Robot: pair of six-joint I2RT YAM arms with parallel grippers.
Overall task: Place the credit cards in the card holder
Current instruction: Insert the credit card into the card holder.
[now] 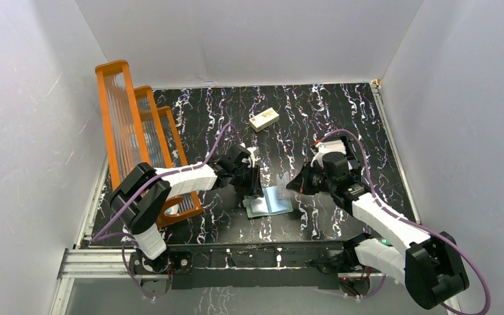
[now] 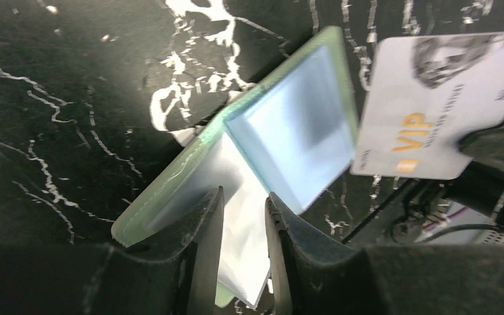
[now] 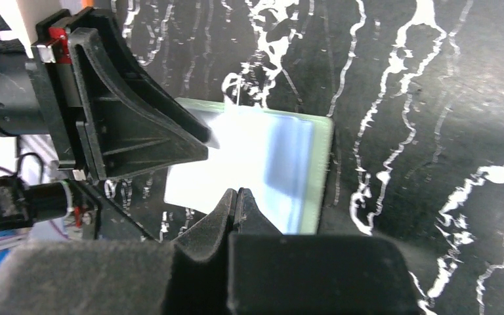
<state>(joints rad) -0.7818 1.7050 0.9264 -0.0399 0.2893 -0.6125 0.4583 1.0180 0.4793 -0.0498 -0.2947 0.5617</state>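
Right gripper point(image 3: 236, 195), fingers clamped on a credit card point(image 2: 433, 98), hangs just right of the card holder point(image 1: 270, 202); left gripper point(image 2: 244, 197) opens around its flap

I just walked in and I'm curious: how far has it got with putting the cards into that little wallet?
Done: the card holder lies open, with the left gripper at its edge. In hand: the right gripper pinches a VIP card just beside the holder, not yet inside. Left: sliding that card in. No other loose cards show; whether any already sit inside I cannot tell.
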